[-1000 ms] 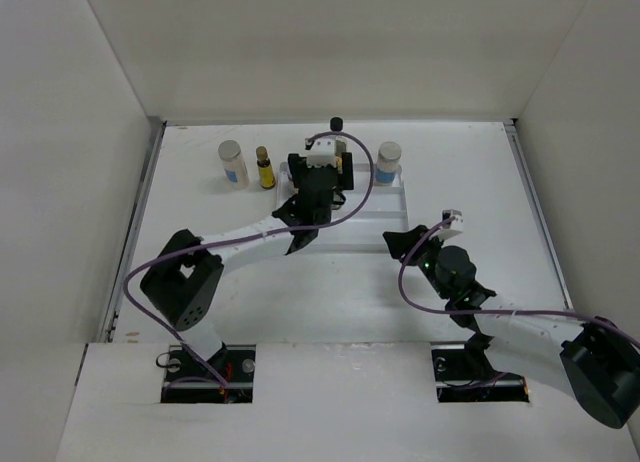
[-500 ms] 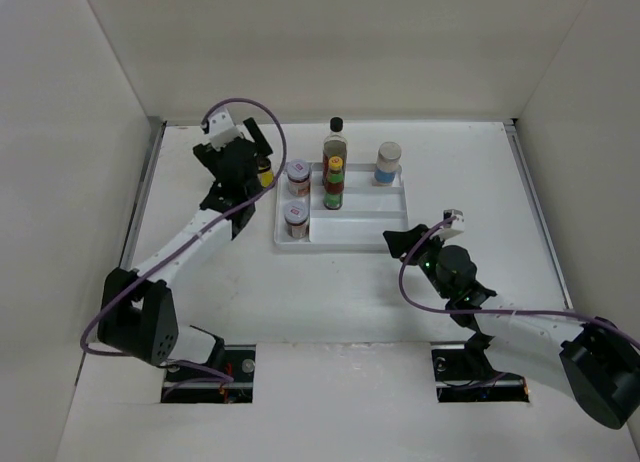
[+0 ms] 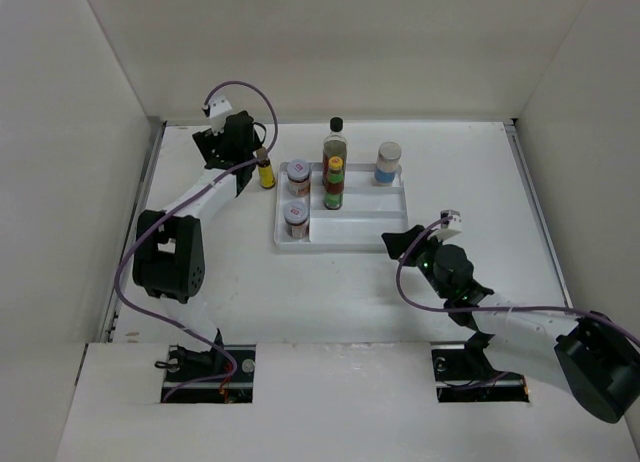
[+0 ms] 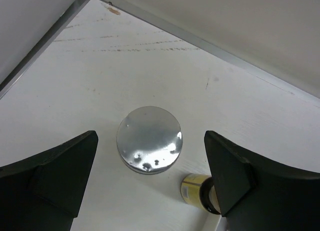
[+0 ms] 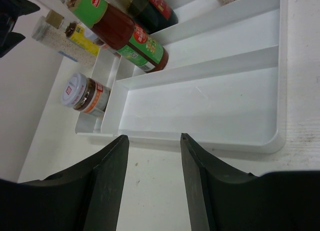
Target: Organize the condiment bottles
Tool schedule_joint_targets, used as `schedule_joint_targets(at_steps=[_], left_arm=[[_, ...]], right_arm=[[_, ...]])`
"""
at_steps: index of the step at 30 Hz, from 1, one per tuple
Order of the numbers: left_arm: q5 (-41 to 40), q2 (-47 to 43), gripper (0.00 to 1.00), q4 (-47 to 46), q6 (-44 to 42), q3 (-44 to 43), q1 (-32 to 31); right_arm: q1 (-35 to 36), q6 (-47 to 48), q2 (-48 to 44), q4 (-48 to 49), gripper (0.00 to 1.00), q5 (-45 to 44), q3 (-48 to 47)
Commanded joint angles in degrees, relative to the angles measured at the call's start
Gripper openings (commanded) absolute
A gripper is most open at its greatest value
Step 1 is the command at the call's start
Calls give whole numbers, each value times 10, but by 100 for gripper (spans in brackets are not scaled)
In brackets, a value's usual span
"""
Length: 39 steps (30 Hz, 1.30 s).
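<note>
Far-left corner of the table: a tall silver-lidded jar stands upright, outside the white divided tray.
Left gripper: spread wide and empty, it hangs above the jar with the lid centred between its fingers; a straight descent looks enough.
Neighbour: a small brown yellow-capped bottle stands just beside the jar, near one finger, and may get knocked.
Right gripper: partly open and empty, at the tray's near edge, well apart from the jar.
Change: a second ago the left arm was over the tray; now it is at the corner.
</note>
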<state>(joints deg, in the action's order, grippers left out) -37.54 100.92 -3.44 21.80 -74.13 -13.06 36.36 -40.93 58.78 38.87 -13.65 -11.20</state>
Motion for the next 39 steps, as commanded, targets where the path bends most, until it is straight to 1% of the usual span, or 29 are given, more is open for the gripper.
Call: schedule_joint_targets(at_steps=[1,6,14,15,16,18,20,21,23,26,29,32,36,39], left_arm=[[15,9,88,10,3,-52,12],[22,44,85,24,3,-75,19],[23,55,79,19,10,-54,18],[23,56,76,19,10,-53,19],[23,56,70,19,11,-53,19],[22,49,56,15,11,-47,21],[19,35,45,5,12,-37,22],[19,24,41,-1,12,-31,23],[18,-5,37,-16,12,-16,24],[9,-67,34,-50,11,23,25],[-7,-135,32,-77,10,64,21],[-20,-217,32,-92,6,106,-5],[-25,-300,32,-97,4,140,-42],[-18,-348,31,-91,-3,154,-87]], right_arm=[[2,1,3,17,53,3,-20],[2,1,4,16,53,9,-22],[2,2,-7,11,53,7,-20],[2,2,-7,12,53,6,-20],[2,1,-3,13,53,8,-19],[2,0,1,13,53,13,-20],[3,3,-2,11,53,10,-22],[3,5,-3,15,54,9,-21],[3,6,-2,17,54,8,-21],[4,7,-9,17,56,12,-20],[4,11,-30,29,60,4,-8],[4,9,-56,45,65,-3,6],[5,8,-91,45,64,-46,27],[-4,0,-105,34,63,-57,34]])
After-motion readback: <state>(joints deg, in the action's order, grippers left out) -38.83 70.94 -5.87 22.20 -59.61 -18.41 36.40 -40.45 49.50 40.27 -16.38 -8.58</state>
